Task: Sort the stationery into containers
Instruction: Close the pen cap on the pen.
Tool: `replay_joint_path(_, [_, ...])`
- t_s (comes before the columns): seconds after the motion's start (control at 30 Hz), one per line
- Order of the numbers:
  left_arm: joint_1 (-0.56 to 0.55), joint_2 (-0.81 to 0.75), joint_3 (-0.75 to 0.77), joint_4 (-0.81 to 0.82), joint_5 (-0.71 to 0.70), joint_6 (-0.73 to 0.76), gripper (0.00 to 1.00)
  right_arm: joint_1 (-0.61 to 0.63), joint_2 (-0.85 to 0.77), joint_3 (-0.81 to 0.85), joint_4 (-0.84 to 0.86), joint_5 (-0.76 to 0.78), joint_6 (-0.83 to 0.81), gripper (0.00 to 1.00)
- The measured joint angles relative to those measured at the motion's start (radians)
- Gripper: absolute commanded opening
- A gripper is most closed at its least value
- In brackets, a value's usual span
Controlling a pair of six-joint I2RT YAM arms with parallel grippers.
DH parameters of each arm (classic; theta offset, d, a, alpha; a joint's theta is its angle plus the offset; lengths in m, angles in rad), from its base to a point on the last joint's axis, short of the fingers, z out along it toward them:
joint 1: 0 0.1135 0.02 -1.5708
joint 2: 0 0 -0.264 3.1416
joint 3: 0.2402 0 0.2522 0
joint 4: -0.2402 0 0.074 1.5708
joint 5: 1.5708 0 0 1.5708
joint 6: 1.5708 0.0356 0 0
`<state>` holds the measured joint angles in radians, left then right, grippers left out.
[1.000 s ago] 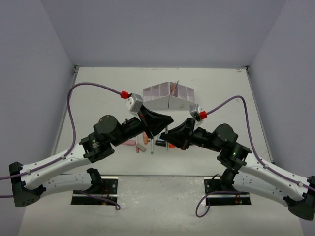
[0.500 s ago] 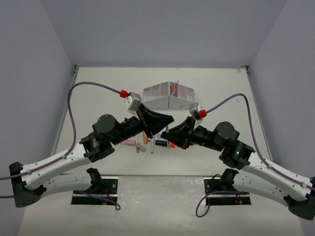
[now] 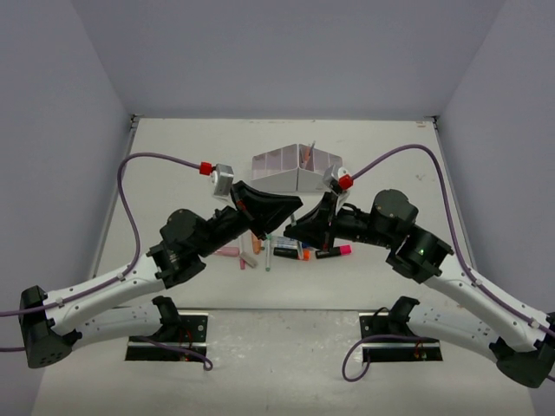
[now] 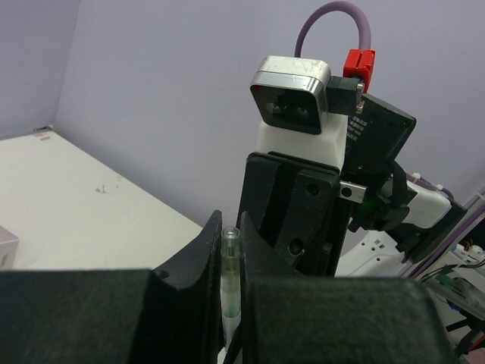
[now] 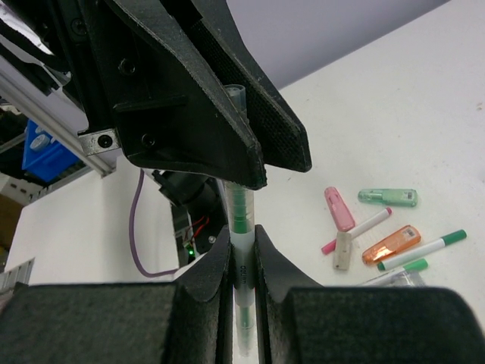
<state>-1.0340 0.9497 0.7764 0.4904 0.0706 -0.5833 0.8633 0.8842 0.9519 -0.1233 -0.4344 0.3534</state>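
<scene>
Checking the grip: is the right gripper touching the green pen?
Touching. The right wrist view shows the green pen pinched between the right gripper's fingers, no gap either side.

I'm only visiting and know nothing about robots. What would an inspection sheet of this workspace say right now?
Surface: white table, no spills seen.
Job's things: white organiser box at the far middle; one green pen held between the two arms; loose stationery lying on the table nearer the arm bases.
Clutter: nothing seen.
Grippers: left gripper and right gripper are both shut on the green pen, the left at its clear-capped end.
Cables: a purple cable arches from the left wrist and another from the right wrist, neither touching the stationery.
Surroundings: plain lilac walls on three sides.
</scene>
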Motion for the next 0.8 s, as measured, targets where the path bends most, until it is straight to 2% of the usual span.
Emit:
replay_joint_path(0.3, [0.0, 0.025, 0.006, 0.0, -0.026, 0.009, 0.0, -0.042, 0.043, 0.016, -0.009, -0.075, -0.005, 0.0])
replay_joint_path(0.43, [-0.001, 0.036, 0.094, -0.167, -0.067, 0.08, 0.0, -0.048, 0.092, 0.021, 0.017, -0.093, -0.008, 0.0])
replay_joint_path(0.63, [-0.007, 0.065, 0.219, -0.372, -0.098, 0.18, 0.0, -0.052, 0.108, -0.041, 0.165, -0.089, 0.009, 0.0])
replay_joint_path(0.67, [-0.01, 0.064, 0.222, -0.384, -0.11, 0.184, 0.07, -0.052, 0.108, -0.05, 0.179, -0.087, 0.009, 0.0])
replay_joint_path(0.7, [-0.015, 0.06, 0.222, -0.397, -0.125, 0.185, 0.26, -0.051, 0.108, -0.057, 0.188, -0.086, 0.009, 0.0])
replay_joint_path(0.73, [-0.02, 0.057, 0.222, -0.409, -0.141, 0.186, 0.5, -0.05, 0.108, -0.066, 0.195, -0.083, 0.008, 0.0])
replay_joint_path(0.8, [-0.03, 0.046, 0.219, -0.433, -0.184, 0.175, 0.72, -0.047, 0.11, -0.083, 0.213, -0.055, 0.0, 0.0])
